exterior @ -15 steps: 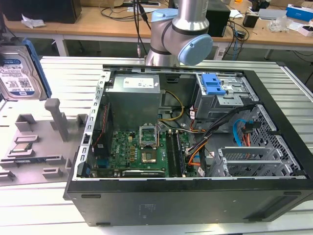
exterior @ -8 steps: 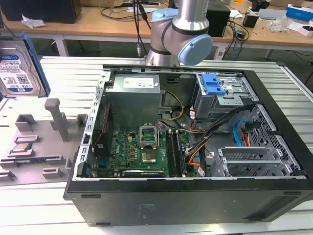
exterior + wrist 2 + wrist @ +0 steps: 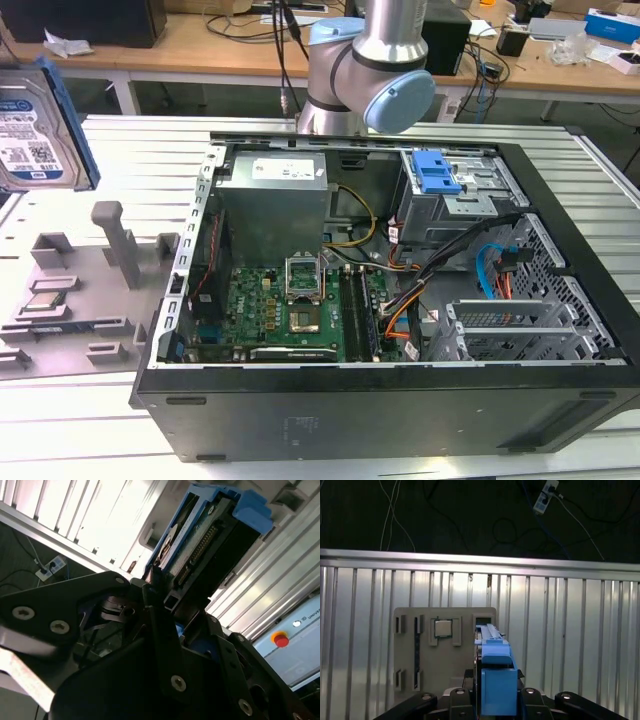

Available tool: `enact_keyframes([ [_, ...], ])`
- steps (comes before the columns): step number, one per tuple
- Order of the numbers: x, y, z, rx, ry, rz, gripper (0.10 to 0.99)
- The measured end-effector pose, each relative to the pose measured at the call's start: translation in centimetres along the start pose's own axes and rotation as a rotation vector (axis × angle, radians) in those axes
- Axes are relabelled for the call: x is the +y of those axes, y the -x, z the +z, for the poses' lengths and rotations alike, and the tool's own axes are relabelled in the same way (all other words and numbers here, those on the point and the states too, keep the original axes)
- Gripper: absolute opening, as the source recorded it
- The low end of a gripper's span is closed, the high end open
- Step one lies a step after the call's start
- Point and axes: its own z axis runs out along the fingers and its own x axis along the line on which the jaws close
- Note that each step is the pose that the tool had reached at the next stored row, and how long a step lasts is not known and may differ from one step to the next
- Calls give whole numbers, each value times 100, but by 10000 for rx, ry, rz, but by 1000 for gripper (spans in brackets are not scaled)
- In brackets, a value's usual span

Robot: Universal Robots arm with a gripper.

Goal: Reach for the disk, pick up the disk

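Observation:
The disk, a silver hard drive with a blue-and-white label and a blue bracket, hangs in the air at the exterior view's far left, above the grey fixture plate. In the first wrist view its blue bracket end stands on edge between my black fingers, and my gripper is shut on it. The second wrist view shows the disk from its connector side, clamped in my gripper. The fixture plate lies below the held disk.
A small square processor chip sits in the fixture plate, also seen in the first wrist view. An open computer case with a blue latch cage fills the middle of the ribbed metal table. The arm base stands behind it.

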Motion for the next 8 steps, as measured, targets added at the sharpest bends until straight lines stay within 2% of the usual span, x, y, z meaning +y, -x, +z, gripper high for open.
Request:
enact_keyframes([
  [2,2,0,-47,0,1,0,369],
  [6,6,0,-189,0,1,0,369],
  [8,8,0,-228,0,1,0,369],
])
